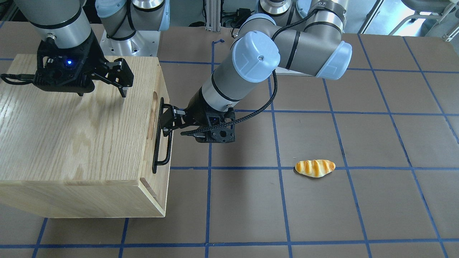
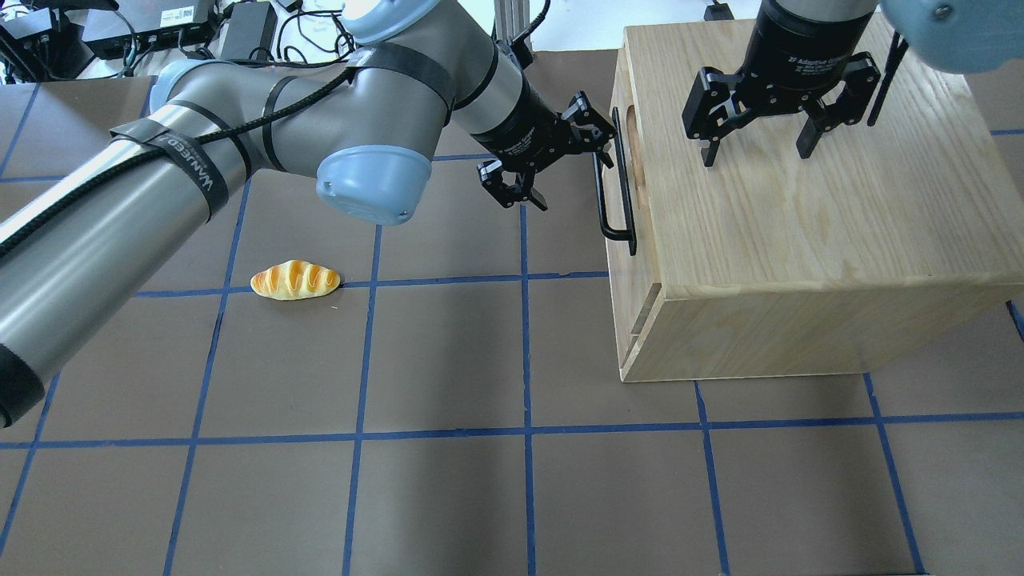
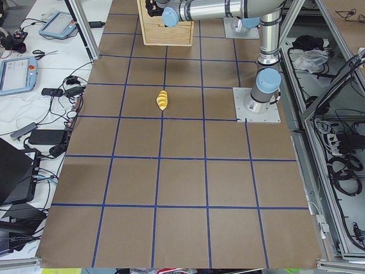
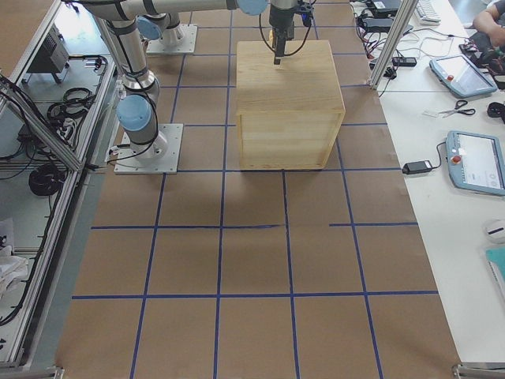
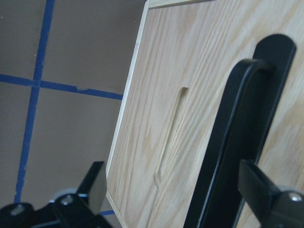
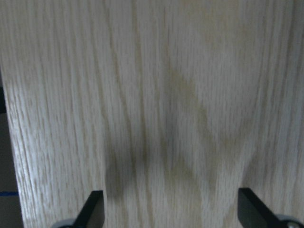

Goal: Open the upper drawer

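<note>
- The left arm reaches low across the desk (image 2: 448,360), forearm slanting down toward the front face of the oak cabinet (image 2: 800,216), wrist turned so the fingers point at that face.
- The left end effector (image 1: 165,120) is spread wide. Its fingers straddle the black bar handle (image 5: 228,152) without clamping it, and in the wrist view the bar lies nearer one finger.
- The upper drawer (image 5: 156,95) sits at the top of the cabinet's front face, its panel looking flush with the cabinet, with the oblong slot (image 5: 170,135) just beside the handle.
- The right arm stands upright over the cabinet, with its wrist pointing straight down.
- The right end effector (image 2: 756,156) is spread and holds nothing, its fingertips just above the cabinet's top.
- A toy bread roll (image 2: 295,280) lies on the desk, well apart from the cabinet on its handle side.
</note>
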Robot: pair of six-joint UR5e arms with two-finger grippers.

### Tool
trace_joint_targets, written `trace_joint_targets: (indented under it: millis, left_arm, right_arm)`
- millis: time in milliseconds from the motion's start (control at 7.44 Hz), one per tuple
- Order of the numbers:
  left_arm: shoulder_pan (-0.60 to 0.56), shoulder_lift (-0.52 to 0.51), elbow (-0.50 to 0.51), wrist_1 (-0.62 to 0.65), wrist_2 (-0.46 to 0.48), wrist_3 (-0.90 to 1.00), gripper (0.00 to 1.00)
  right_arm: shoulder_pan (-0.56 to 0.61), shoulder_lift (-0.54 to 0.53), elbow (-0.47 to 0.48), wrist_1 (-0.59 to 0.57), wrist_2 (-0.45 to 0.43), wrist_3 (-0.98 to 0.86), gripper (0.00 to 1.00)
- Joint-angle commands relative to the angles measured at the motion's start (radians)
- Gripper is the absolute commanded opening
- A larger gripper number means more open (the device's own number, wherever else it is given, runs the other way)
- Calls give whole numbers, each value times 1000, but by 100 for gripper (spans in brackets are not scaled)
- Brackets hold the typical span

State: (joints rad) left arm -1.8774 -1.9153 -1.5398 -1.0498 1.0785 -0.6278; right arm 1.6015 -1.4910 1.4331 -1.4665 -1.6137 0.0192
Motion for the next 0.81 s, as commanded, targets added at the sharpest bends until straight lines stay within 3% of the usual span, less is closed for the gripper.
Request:
trace_joint_targets:
  millis: [0, 672]
  left_arm:
    - [-8, -17, 0, 7, 4, 2, 100]
    - [-8, -17, -8, 2, 35, 84, 100]
  right_arm:
    - [0, 0, 0, 0, 0, 1, 100]
    - [0, 0, 0, 0, 0, 1, 100]
